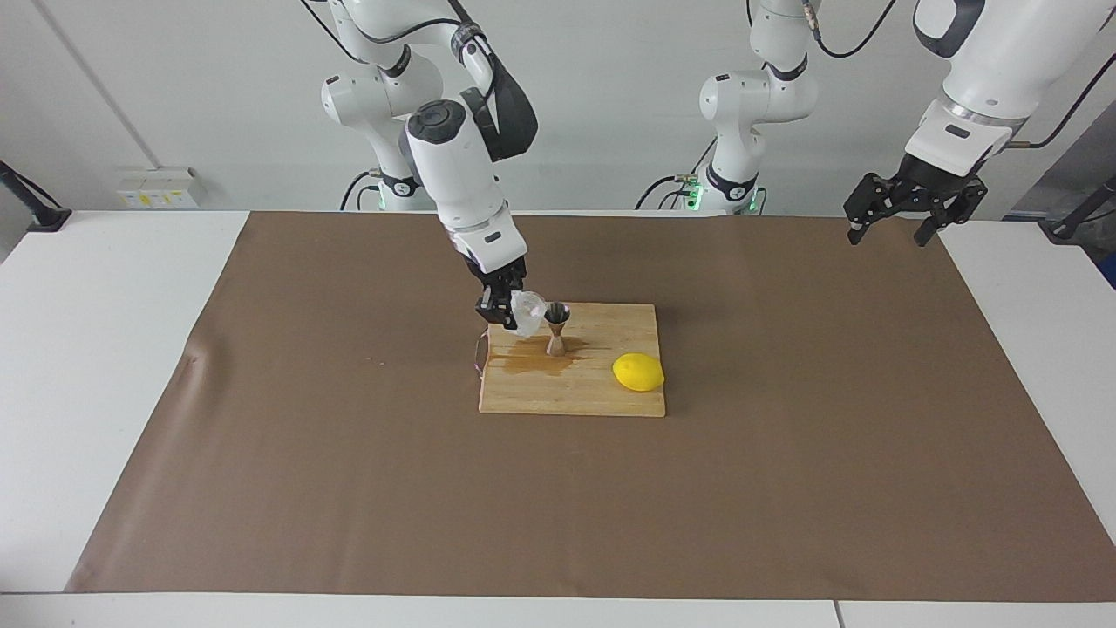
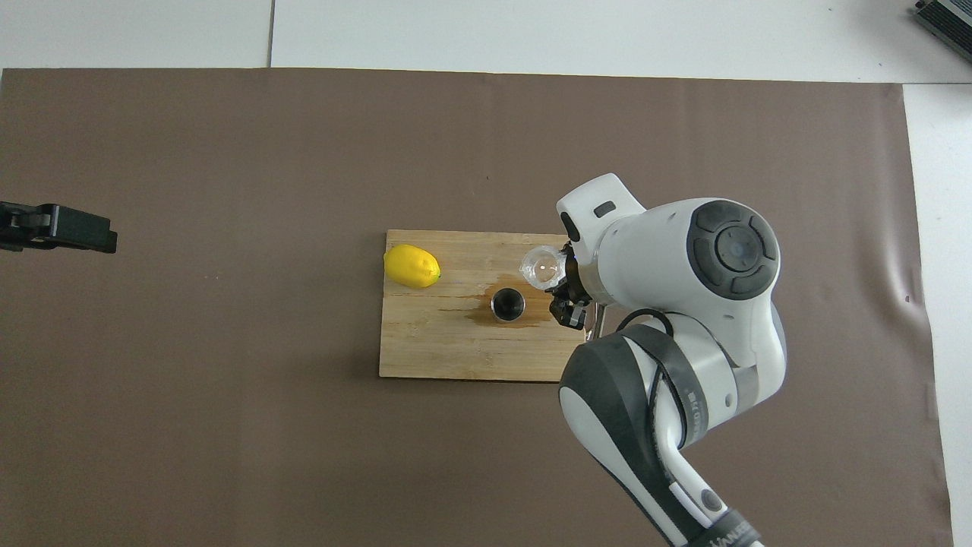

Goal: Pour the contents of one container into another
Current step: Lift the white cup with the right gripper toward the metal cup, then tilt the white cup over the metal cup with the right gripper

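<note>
**Cup at the jigger, pour about to begin**

With the cup (image 1: pixel 527 312) clamped in our right gripper (image 1: pixel 508 308) and held up over the board (image 1: pixel 610 397), just beside the jigger (image 1: pixel 556 327), we judge the pour is imminent. Next we must bring its lip over the jigger's mouth and tilt gently; a brown spill (image 1: pixel 523 359) already stains the board. Our left gripper (image 1: pixel 891 225) waits open over the table's end. We cannot see what remains in the cup.

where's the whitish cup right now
The whitish cup is held up by the right gripper over the cutting board, right beside the steel jigger, toward the right arm's end.
</note>
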Controlling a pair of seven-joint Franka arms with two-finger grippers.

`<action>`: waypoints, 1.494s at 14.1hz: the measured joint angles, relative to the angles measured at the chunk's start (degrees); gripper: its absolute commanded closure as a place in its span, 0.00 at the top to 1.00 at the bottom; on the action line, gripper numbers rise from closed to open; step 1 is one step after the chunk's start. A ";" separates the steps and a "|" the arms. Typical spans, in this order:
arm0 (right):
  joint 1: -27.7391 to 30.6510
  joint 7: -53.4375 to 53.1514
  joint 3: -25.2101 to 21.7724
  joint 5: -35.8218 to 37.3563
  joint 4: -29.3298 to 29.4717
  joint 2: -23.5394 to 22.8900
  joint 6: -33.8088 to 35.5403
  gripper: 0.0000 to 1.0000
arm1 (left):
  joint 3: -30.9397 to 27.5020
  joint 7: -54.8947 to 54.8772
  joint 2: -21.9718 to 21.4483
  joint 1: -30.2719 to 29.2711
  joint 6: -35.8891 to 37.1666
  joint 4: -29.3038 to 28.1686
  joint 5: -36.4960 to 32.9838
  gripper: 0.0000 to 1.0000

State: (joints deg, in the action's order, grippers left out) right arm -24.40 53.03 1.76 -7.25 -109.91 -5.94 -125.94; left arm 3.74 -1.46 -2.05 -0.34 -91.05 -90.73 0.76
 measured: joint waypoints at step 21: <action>-9.52 -9.11 -0.01 30.64 -0.09 -0.14 2.94 0.00 | 0.07 0.00 0.09 0.01 -0.02 -0.05 -0.02 1.00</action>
State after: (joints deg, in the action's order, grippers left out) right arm -33.92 43.92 1.75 23.40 -110.01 -6.08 -122.99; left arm 3.80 -1.46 -1.95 -0.34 -91.07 -90.78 0.74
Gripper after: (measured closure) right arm 0.537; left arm 0.000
